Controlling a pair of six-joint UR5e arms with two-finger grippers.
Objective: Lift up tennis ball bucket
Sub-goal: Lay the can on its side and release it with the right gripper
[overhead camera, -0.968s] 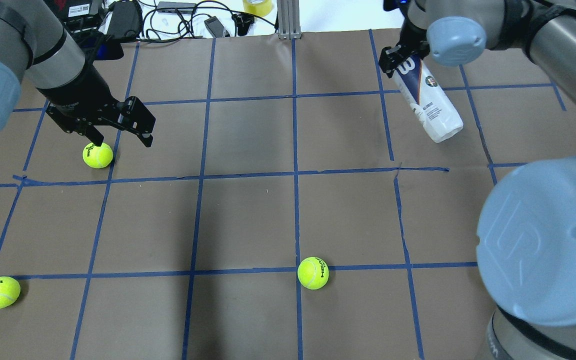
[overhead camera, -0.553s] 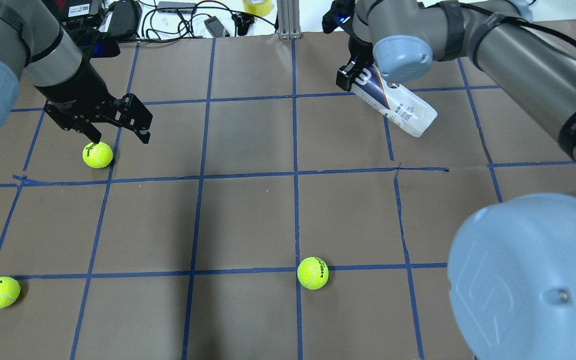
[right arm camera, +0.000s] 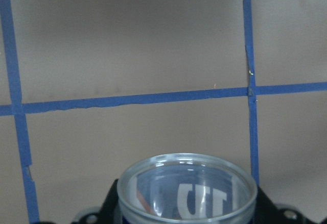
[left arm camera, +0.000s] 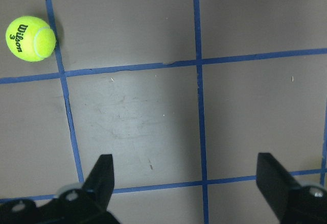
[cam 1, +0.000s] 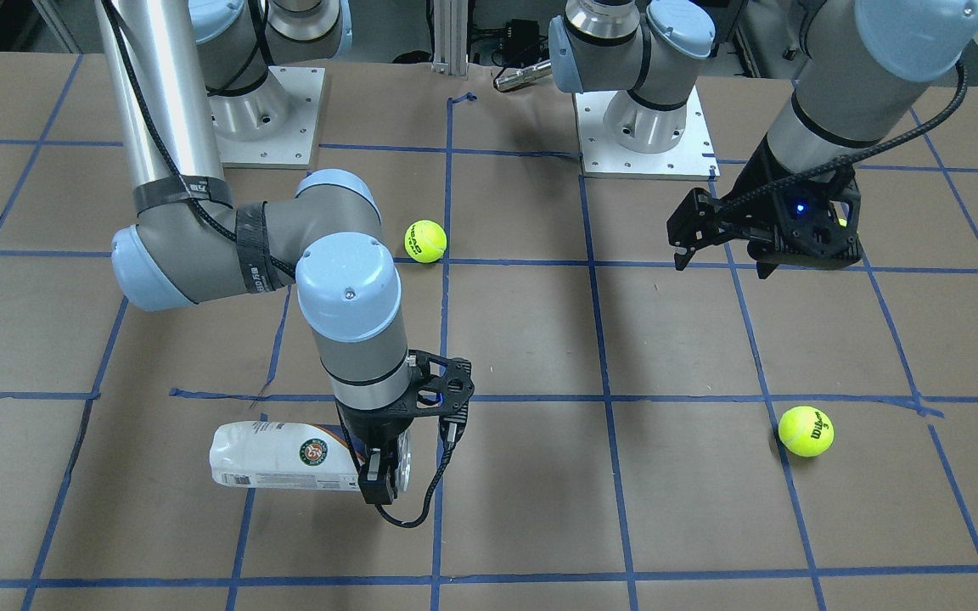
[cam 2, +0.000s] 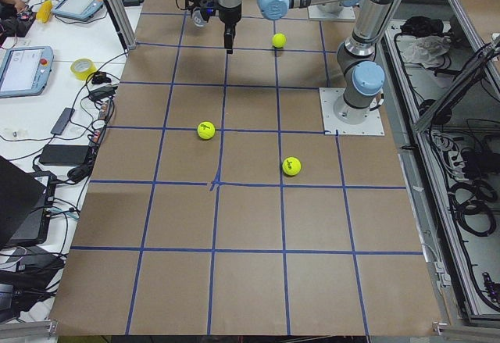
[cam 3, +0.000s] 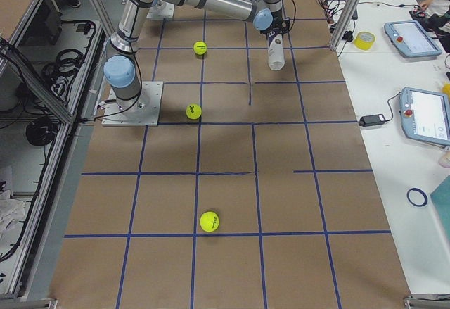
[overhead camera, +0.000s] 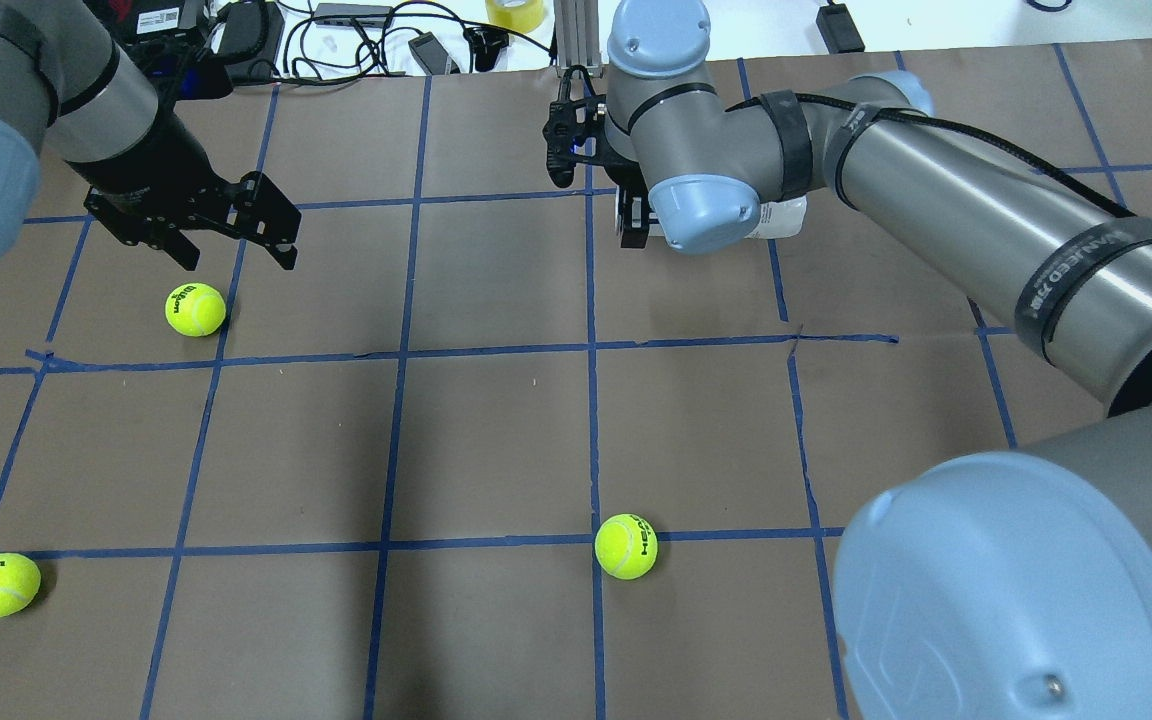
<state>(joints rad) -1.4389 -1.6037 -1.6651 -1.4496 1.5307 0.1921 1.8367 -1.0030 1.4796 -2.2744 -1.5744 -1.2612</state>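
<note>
Since the hold sits at the open end alone, we judge the long body will lever downward. The bench [cam 1: 540, 339] carries the work. The tennis ball bucket [cam 1: 272, 456] lies level at its far side, with the right jaws pinching its mouth; clearance beneath we cannot confirm. We advise a slow, straight rise with a firm grip. The left jaws hang spread and empty near a tennis ball [overhead camera: 195, 309].
</note>
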